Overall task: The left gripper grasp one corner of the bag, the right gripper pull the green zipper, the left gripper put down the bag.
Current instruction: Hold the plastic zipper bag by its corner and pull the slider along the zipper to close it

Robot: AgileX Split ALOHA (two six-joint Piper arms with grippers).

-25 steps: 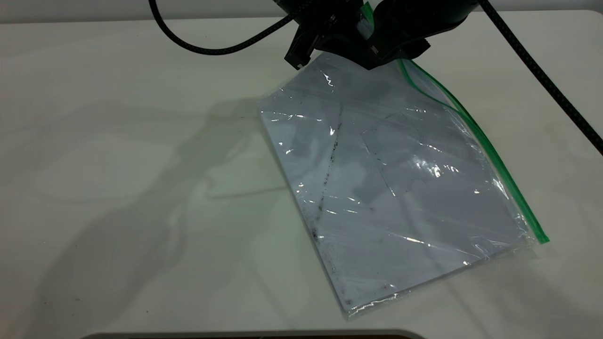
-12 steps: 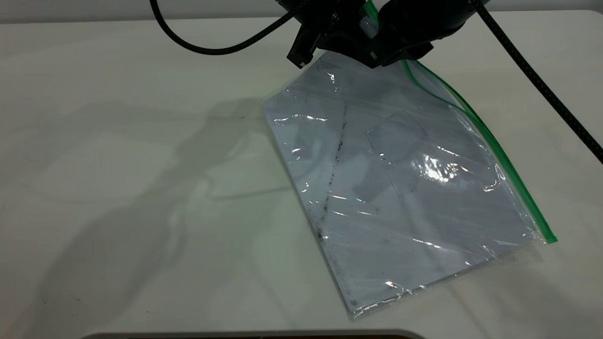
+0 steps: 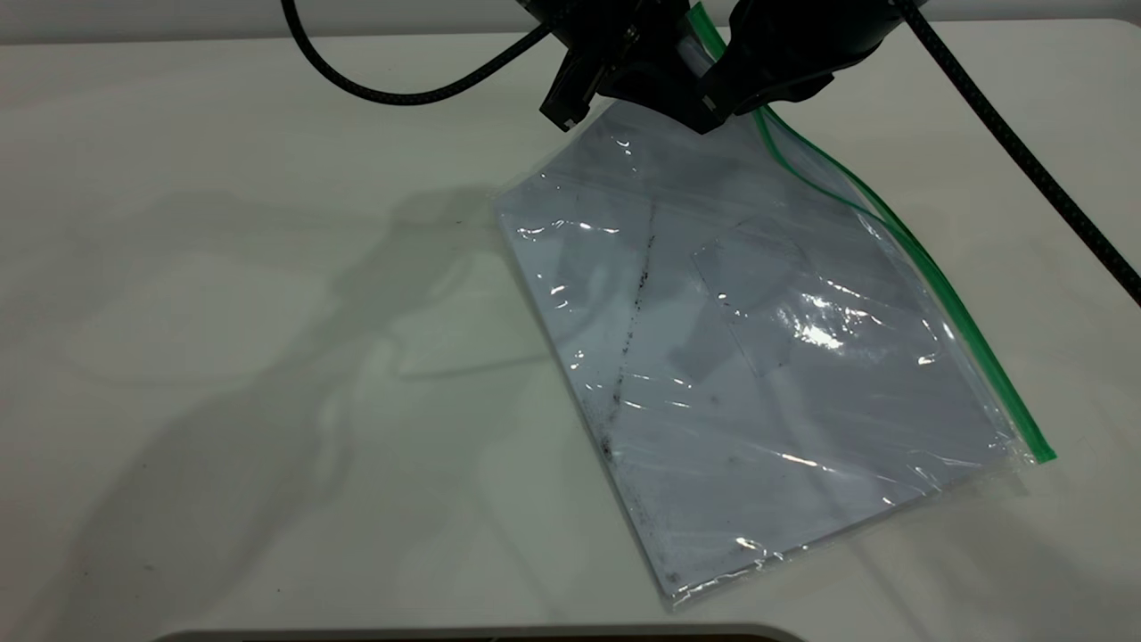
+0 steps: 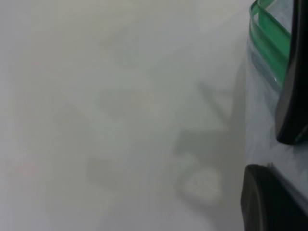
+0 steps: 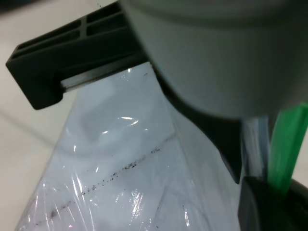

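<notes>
A green zipper strip edges the crinkled clear bag.

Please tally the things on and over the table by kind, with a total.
Bags: 1, the bag with its green zipper.
Pincers: 2, the left pincer and right pincer, both at the bag's raised far corner.
Cables: 2, left cable, right cable.
Total: 5.

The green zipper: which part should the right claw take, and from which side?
Probably the upper end of the green zipper, where the right claw already sits beside the left claw at the raised corner of the bag. The strip runs down from there to the right-hand corner on the table, so a pinch across it from above seems best.
</notes>
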